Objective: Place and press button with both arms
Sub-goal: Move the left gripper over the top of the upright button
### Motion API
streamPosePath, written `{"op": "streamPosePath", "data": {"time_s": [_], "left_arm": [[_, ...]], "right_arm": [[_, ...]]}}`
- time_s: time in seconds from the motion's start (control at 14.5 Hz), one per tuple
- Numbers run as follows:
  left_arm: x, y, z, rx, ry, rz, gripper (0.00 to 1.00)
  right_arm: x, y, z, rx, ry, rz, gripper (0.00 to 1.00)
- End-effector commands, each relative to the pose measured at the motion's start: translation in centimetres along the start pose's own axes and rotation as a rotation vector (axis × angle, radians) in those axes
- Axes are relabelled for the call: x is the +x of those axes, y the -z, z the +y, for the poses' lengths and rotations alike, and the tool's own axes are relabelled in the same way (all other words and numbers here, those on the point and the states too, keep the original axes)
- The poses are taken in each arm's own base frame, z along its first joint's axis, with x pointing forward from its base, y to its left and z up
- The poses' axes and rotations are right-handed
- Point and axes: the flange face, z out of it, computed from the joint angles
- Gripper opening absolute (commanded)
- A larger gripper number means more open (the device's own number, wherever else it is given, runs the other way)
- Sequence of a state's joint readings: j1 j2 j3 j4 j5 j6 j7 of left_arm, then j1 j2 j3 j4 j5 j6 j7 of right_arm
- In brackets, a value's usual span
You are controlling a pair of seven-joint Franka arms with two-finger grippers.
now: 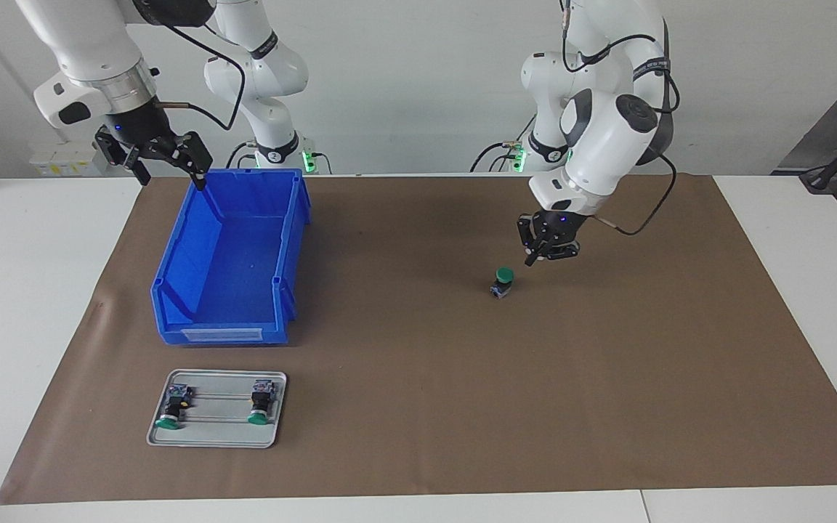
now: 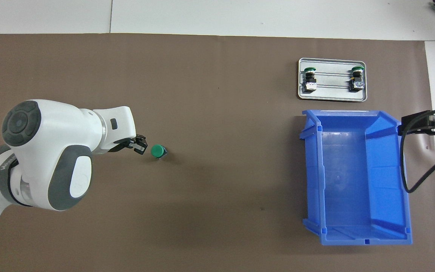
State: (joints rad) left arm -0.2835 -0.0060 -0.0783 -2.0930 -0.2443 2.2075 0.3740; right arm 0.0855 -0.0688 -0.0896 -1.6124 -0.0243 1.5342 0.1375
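Left to right in the facing view: right gripper waits over the 12 o'clock rim of the blue bin, jaws released, nothing held. Tray at the bin's 6 o'clock holds two spare buttons. The button stands upright on the brown mat, cap up, mid-bench. Left gripper hovers at its 1 o'clock, jaws clenched, empty. Step looks like the press: centre the clenched tips over the cap, descend straight, go gentle or the button tips.

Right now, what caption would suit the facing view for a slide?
Left gripper, shut, hovers beside an upright green button; right gripper waits open above the blue bin.
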Motion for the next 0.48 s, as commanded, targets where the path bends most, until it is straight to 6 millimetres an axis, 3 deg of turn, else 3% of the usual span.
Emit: {"op": "streamPosePath", "data": {"time_s": [0.0, 0.41], "left_arm": [[0.6, -1.8, 1.3, 0.055, 0.009, -0.058, 0.0], [1.0, -7.1, 3.8, 0.116, 0.01, -0.145, 0.0]], "right_arm": [[-0.1, -0.1, 0.2, 0.027, -0.011, 0.003, 1.0], [-0.1, -0.1, 0.2, 0.027, -0.011, 0.003, 1.0]]}}
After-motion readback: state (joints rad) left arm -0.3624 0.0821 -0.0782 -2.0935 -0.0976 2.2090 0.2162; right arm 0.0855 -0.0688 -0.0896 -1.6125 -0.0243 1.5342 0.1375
